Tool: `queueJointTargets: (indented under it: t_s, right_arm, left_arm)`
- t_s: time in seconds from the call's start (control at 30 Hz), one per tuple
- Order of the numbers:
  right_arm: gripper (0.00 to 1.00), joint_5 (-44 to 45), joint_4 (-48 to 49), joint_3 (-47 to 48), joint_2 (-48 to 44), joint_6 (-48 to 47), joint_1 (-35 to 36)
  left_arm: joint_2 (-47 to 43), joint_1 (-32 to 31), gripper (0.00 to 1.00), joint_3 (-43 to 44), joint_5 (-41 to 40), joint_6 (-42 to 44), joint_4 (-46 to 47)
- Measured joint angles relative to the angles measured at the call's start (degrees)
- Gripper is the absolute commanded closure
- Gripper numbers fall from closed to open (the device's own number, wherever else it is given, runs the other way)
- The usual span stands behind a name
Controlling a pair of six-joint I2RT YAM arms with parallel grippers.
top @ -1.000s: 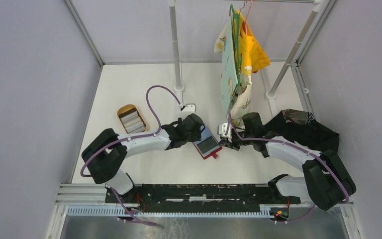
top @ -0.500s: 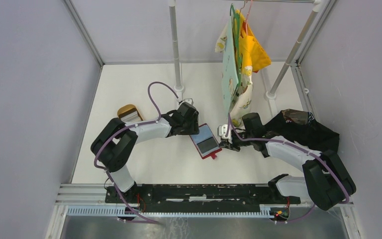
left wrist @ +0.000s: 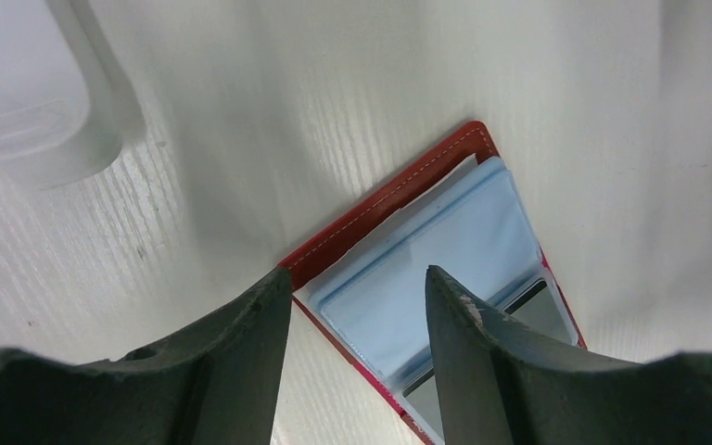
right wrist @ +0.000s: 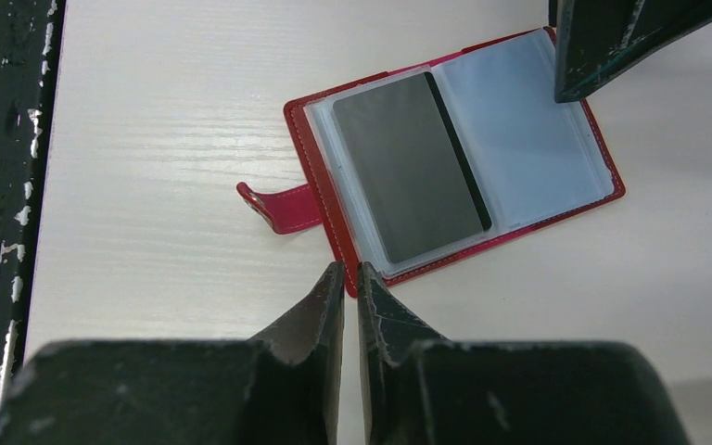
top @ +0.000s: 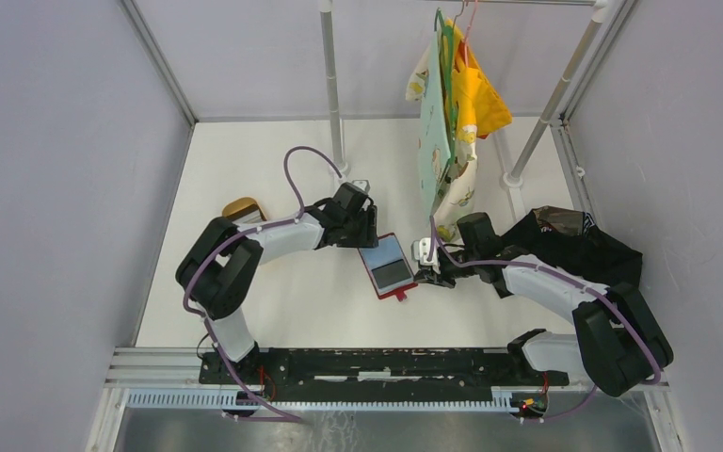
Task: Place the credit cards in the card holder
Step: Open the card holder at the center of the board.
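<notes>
The red card holder [top: 388, 266] lies open on the table, with its snap tab towards the near side. A dark grey credit card [right wrist: 408, 167] sits in its clear sleeve, and the other sleeve [left wrist: 426, 260] is pale blue with nothing in it. My left gripper [top: 365, 226] is open and empty, its jaws [left wrist: 357, 273] over the holder's far corner. My right gripper [top: 426, 266] is shut to a thin gap [right wrist: 350, 269], with the holder's near red corner [right wrist: 345, 250] between its tips. More cards are in the tan tray [top: 241, 208], mostly hidden by my left arm.
A rack pole [top: 331, 94] stands behind the holder, and its white foot [left wrist: 37, 120] is close to my left gripper. Coloured cloths [top: 452, 113] hang at the back right. A black fabric heap [top: 574, 245] lies beside my right arm.
My left gripper has moved slightly lower and towards the far side, staying by the holder's far corner. Its elbow swung in front of the tray. My right arm has not moved.
</notes>
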Motion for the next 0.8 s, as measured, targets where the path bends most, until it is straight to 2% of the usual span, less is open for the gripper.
queueJointTargets:
  t_s: [0.3,0.37,0.47,0.67,0.8]
  right_arm:
    - [0.85,-0.3,-0.9,0.1,0.1,-0.7,0.0]
    - [0.84,-0.3,-1.0,0.1,0.1,-0.9,0.0]
    - [0.84,-0.3,-1.2,0.3,0.1,-1.3,0.0]
    - [0.84,-0.4,-1.9,0.5,0.1,-1.7,0.0]
    - [0.84,-1.0,-2.4,0.5,0.1,-1.9,0.0]
  left_arm:
    - [1.8,0.0,0.40,6.2,0.3,6.3,-3.8]
    - [4.1,0.0,0.45,8.4,0.3,7.4,-4.3]
    - [7.6,0.0,0.57,10.4,0.8,8.3,-5.5]
    - [8.1,0.2,0.57,10.4,2.4,8.8,-6.6]
    - [4.6,0.2,0.57,5.3,4.9,7.9,-4.3]
